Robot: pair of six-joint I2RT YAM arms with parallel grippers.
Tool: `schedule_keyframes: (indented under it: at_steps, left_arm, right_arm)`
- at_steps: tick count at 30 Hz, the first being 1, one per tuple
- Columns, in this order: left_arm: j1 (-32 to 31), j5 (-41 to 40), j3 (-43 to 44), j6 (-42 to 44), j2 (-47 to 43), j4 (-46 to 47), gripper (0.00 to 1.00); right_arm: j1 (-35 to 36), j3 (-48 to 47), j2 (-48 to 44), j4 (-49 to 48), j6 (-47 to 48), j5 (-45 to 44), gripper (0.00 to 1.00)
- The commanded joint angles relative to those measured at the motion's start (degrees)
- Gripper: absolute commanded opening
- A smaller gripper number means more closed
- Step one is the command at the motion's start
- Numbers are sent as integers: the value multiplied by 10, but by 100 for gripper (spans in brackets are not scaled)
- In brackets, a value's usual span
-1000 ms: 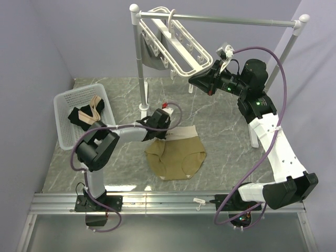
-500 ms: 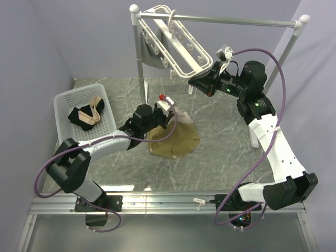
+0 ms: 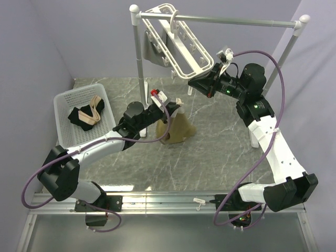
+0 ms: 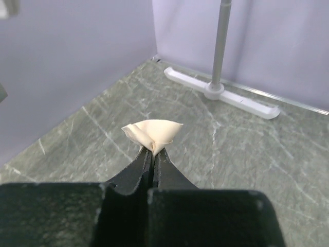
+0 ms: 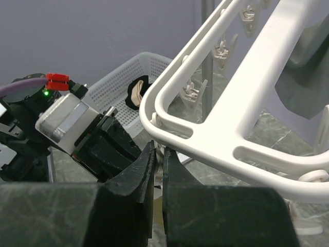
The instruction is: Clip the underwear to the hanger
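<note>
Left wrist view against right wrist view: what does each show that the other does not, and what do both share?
Only left wrist: a pale fold of the underwear pinched in the shut left claw, and the stand's foot. Only right wrist: the right claw, the hanger, the basket, a grey garment, the left arm's wrist. Both: the stand's pole, marble table, purple wall.

White basket (image 3: 79, 90), metal rail stand (image 3: 236, 21), grey garment (image 3: 148, 52)

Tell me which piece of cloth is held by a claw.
The tan underwear, pinched in the left claw. The grey garment hangs at the hanger; the black and beige pieces lie in the white basket.
</note>
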State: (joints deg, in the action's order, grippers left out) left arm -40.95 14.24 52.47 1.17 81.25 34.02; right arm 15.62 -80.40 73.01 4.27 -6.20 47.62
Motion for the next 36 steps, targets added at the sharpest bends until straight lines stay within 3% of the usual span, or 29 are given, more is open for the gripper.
schedule_keyframes:
  at_steps: [1, 36]
  left_arm:
    - [-3, 33, 35, -32, -22, 45, 0]
    - [-18, 50, 113, -74, 22, 79, 0]
  right_arm:
    - [5, 8, -13, -8, -19, 16, 0]
    - [7, 32, -5, -55, -84, 30, 0]
